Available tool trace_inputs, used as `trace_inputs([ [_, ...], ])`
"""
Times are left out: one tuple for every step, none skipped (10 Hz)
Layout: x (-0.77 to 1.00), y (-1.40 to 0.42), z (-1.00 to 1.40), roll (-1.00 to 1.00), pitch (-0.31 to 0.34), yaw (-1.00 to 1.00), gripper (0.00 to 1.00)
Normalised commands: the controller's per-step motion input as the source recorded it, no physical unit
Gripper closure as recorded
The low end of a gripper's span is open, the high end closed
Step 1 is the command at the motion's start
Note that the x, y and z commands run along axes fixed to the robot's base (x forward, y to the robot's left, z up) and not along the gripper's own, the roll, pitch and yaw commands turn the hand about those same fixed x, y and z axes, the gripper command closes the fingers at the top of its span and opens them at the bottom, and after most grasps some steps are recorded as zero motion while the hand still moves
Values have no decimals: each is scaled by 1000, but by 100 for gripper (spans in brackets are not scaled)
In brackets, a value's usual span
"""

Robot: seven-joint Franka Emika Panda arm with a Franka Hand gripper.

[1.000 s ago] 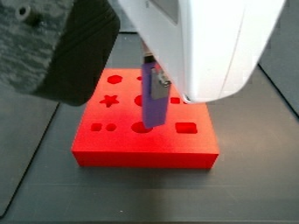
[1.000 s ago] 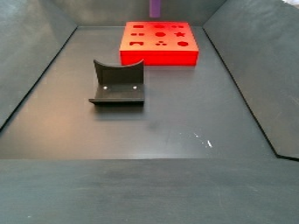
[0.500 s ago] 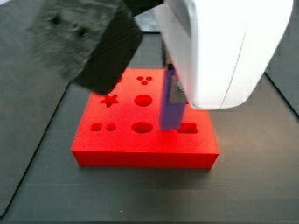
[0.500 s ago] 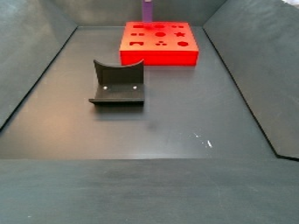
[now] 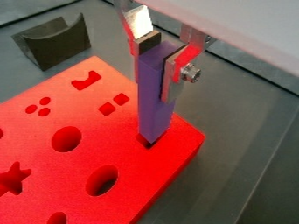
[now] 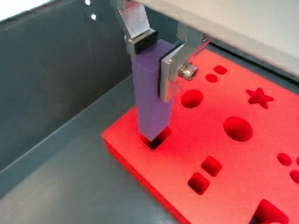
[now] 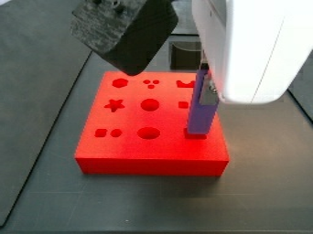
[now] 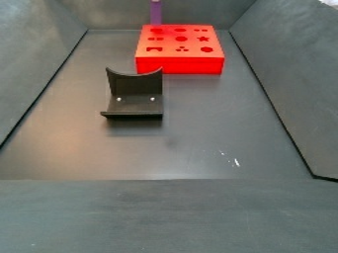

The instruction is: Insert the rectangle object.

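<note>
The bar (image 5: 156, 92) was held upright in the gripper (image 5: 162, 54), its long axis set vertical and square to the top face of the red block (image 5: 70, 153). The jaws were clamped on the bar's upper part, one silver finger (image 5: 139, 30) on each of two opposite faces, as was seen in both wrist views. The bar's lower end was met by the rectangular hole (image 6: 151, 137) near a corner of the block, so that bar and hole were lined up along one vertical line directly below the gripper. In a wrist view the tip appeared to be just entering the opening; how deep it sat could not be told. In a side view the bar (image 7: 199, 111) was seen standing at the block's near right corner. A straight downward push along the bar's own axis was judged to be what remained, with any tilt likely to jam it against the hole's edges.
</note>
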Motion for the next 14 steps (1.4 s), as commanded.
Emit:
trace_inputs([
  [160, 0, -123, 4, 20, -340, 100],
  [146, 0, -86, 0, 24, -291, 100],
  [29, 0, -51, 0, 21, -166, 100],
  [80, -17, -54, 0, 14, -77, 100],
  [0, 0, -117, 0, 0, -23, 100],
  [0, -17, -114, 0, 0, 0, 100],
  [20, 0, -134, 0, 0, 9, 100],
  [11, 0, -137, 0, 0, 3, 100],
  [0, 0, -154, 0, 0, 0, 100],
  [3, 0, -169, 0, 0, 0, 100],
  [89, -20, -154, 0, 0, 29, 100],
  [191, -54, -174, 0, 0, 71, 100],
  [257, -106, -149, 0, 19, 57, 100],
  [343, -117, -146, 0, 43, 34, 100],
])
